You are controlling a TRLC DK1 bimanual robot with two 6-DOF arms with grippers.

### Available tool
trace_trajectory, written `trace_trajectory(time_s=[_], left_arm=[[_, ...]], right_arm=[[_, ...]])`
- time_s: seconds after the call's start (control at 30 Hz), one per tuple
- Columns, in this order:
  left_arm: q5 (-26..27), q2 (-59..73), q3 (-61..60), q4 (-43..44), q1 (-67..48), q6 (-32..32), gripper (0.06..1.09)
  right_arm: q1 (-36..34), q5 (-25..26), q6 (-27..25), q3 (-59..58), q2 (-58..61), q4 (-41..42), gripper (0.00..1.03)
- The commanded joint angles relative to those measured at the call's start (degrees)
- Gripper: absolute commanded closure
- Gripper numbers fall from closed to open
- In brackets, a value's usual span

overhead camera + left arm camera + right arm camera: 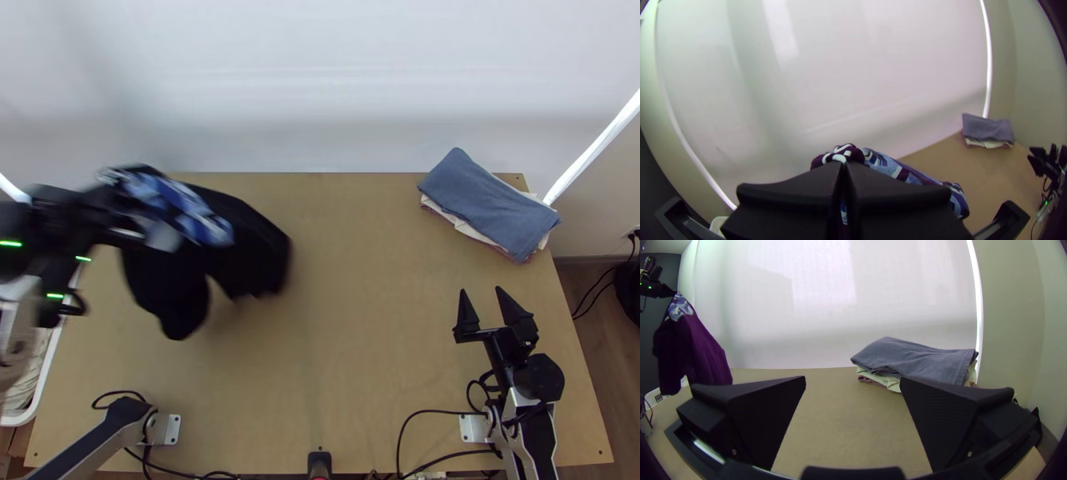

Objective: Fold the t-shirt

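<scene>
Currently | left gripper (120, 206) pinched closed on t-shirt (254, 254) | right gripper (481, 292) wide apart, empty | white bin (18, 419): pale contents (29, 374)

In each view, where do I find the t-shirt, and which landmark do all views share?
Top view: the t-shirt is at the upper left.
Left wrist view: its patterned part is pinched in the left gripper.
Right wrist view: farther off, hanging from that gripper.
Shared landmark: the folded pile with blue-grey cloth on top.
</scene>
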Motion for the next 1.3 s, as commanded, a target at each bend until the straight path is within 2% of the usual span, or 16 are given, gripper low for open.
trace_trajectory(time_s=[0.0,0.07,0.23,0.6,0.87,0.9,1.0,1.03,1.07,1.27], left_arm=[[-5.91,-0.56,-5.29,2.98,-11.21,-1.37,1.05],[-8.72,-0.21,-9.33,5.97,-16.66,-1.37,1.05],[-9.6,5.77,-13.11,11.95,-23.34,-4.27,1.05],[-10.75,28.27,-4.58,13.88,-38.2,-10.42,1.05],[-10.22,40.4,7.02,14.15,-42.77,-14.9,1.05],[-10.22,41.19,8.6,14.15,-43.03,-15.78,0.98],[-10.22,42.33,13.43,13.97,-43.38,-16.75,0.39],[-10.13,42.42,15.46,13.88,-43.29,-16.75,0.13],[-9.6,42.59,17.74,12.92,-43.21,-17.01,0.1],[-8.55,40.92,28.9,2.1,-40.92,-17.89,0.1]], right_arm=[[-0.1,0.25,0.03,-0.38,-0.08,-0.77,0.03],[-0.1,0.25,0.03,-0.38,-0.08,-0.77,0.04],[-0.1,0.25,0.03,-0.38,-0.08,-0.77,0.03],[-0.1,0.34,0.03,-0.38,-0.08,-0.77,0.04],[-0.1,0.34,0.03,-0.38,-0.08,-0.77,0.04],[-0.1,0.34,0.03,-0.38,-0.08,-0.77,0.04],[-0.1,0.34,0.03,-0.38,-0.08,-0.77,0.04],[-0.1,0.34,0.03,-0.38,-0.08,-0.77,0.04],[-0.1,0.34,0.03,-0.38,-0.08,-0.77,0.04],[-0.1,0.25,0.03,-0.38,-0.08,-0.77,0.04]])
